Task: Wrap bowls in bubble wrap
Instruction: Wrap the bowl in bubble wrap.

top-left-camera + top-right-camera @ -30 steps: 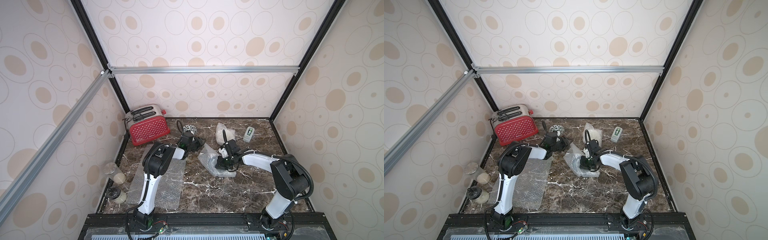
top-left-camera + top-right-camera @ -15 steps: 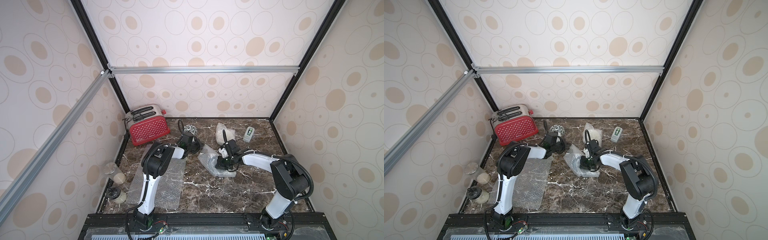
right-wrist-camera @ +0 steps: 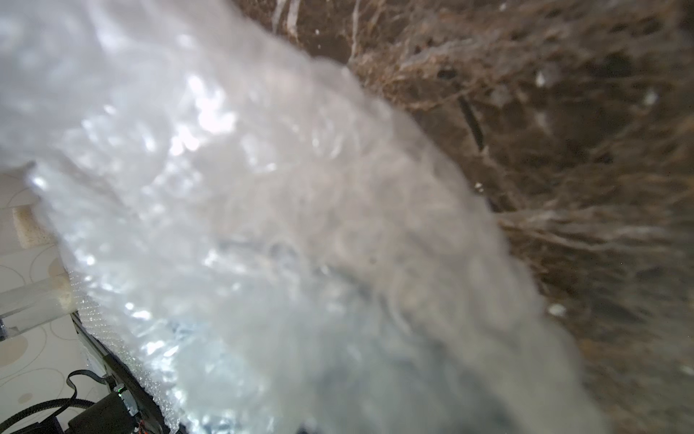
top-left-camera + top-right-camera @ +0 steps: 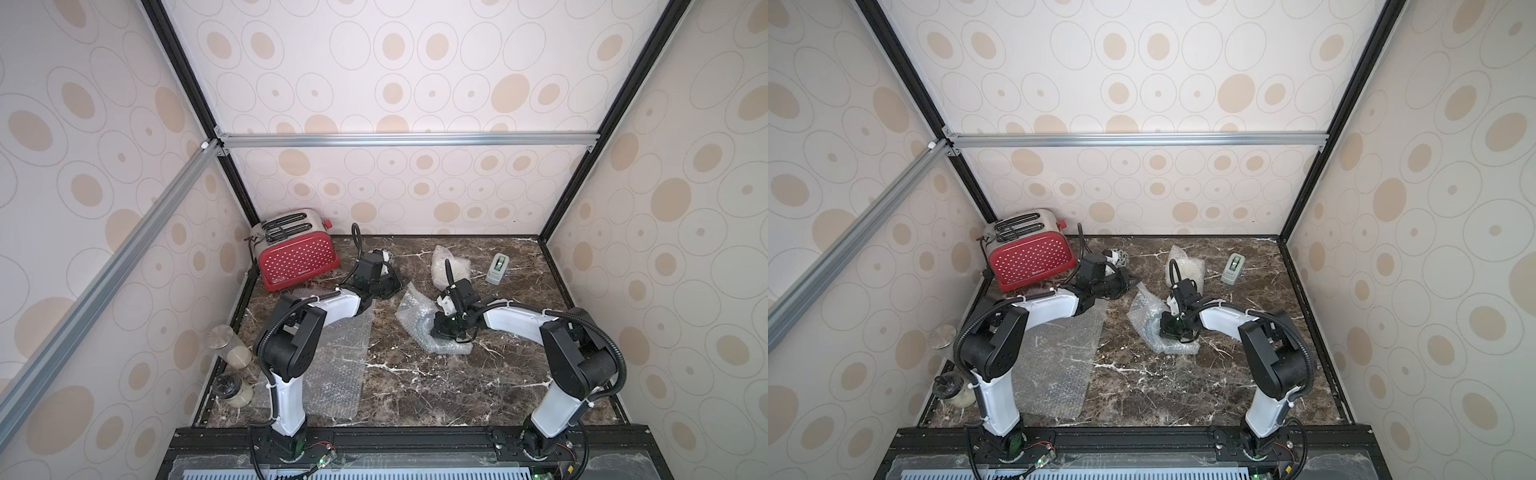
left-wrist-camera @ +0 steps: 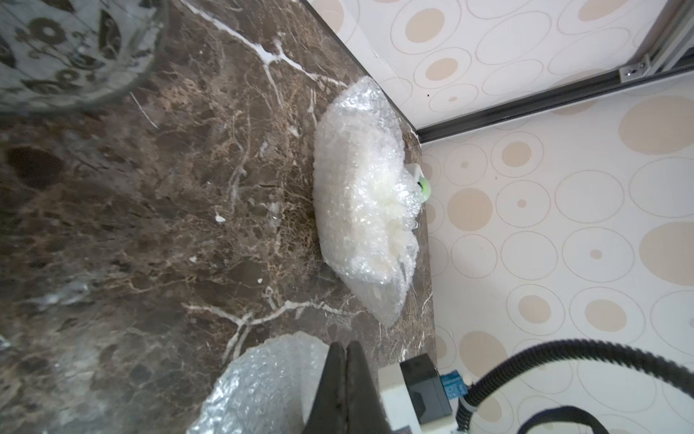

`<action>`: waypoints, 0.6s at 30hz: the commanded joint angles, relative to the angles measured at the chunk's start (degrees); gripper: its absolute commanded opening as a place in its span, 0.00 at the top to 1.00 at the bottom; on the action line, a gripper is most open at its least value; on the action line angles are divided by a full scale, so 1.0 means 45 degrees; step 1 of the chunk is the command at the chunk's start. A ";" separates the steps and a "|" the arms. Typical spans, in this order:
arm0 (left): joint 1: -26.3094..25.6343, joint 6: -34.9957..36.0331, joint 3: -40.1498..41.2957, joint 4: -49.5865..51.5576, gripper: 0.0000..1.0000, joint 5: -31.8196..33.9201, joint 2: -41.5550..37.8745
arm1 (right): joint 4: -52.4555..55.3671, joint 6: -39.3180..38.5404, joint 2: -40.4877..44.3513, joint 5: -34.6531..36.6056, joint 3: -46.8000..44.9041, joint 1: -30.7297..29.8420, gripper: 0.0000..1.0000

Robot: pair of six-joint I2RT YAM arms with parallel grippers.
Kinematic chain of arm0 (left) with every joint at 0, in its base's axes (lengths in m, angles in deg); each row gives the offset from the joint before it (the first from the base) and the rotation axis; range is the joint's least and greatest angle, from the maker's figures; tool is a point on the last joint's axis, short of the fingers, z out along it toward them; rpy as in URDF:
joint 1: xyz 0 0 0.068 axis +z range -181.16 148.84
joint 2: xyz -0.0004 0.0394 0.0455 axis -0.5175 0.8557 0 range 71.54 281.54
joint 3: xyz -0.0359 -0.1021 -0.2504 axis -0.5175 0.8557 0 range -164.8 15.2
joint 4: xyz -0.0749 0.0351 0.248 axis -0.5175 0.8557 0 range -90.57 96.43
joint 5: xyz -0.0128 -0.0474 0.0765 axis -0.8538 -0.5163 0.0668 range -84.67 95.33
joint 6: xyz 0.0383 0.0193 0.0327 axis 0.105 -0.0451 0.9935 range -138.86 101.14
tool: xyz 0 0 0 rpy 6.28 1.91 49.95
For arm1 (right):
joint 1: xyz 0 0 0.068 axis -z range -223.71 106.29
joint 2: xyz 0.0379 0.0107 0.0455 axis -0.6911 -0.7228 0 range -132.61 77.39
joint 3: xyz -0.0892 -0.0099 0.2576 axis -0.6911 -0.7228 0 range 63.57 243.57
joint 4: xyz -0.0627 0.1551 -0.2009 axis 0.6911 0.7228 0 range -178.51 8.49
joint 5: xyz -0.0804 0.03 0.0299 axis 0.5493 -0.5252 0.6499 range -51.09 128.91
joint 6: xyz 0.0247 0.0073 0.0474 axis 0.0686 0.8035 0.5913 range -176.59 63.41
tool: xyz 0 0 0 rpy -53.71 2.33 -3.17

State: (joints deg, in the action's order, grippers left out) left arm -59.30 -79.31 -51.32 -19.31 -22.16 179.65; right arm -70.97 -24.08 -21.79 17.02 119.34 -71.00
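Note:
A white bowl with a black leaf pattern [image 4: 385, 255] [image 5: 56, 49] stands at the back, left of centre. My left gripper [image 4: 397, 284] [image 5: 347, 349] lies low beside it, shut on nothing, pointing right. A bundle of bubble wrap [image 4: 451, 266] [image 5: 360, 195] round a cream shape rests near the back wall. My right gripper [image 4: 446, 328] is pressed into a crumpled sheet of bubble wrap [image 4: 415, 316] [image 3: 263, 225], one flap standing up. The wrap covers the right wrist view and hides the jaws. A flat sheet [image 4: 332, 365] lies under the left arm.
A red toaster [image 4: 297, 253] fills the back left corner. A tape dispenser [image 4: 498, 268] sits at the back right. Two jars [image 4: 230, 349] stand along the left edge. Dark marble tabletop [image 4: 415, 395] shows in front of both arms.
My left gripper's jaws have closed from partly open to shut, beside the leaf-pattern bowl. The right arm and the crumpled wrap have not visibly moved.

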 commanded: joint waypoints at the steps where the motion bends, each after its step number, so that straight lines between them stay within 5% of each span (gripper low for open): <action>1: -0.0306 0.0457 0.0237 0.1046 1.00 -0.0148 -0.0930 | 0.0731 -0.0016 -0.0669 0.1092 -0.0053 0.0183 0.92; 18: -0.2764 -0.1895 0.1775 0.1685 1.00 -0.1523 -0.3638 | -0.0157 0.0576 -0.0599 0.0780 -0.0513 0.0385 0.92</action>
State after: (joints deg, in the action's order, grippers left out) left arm -69.73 -84.23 -44.24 -10.77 -26.31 166.21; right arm -71.60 -22.97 -22.93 16.52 119.93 -70.85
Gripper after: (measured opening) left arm 0.047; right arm 0.078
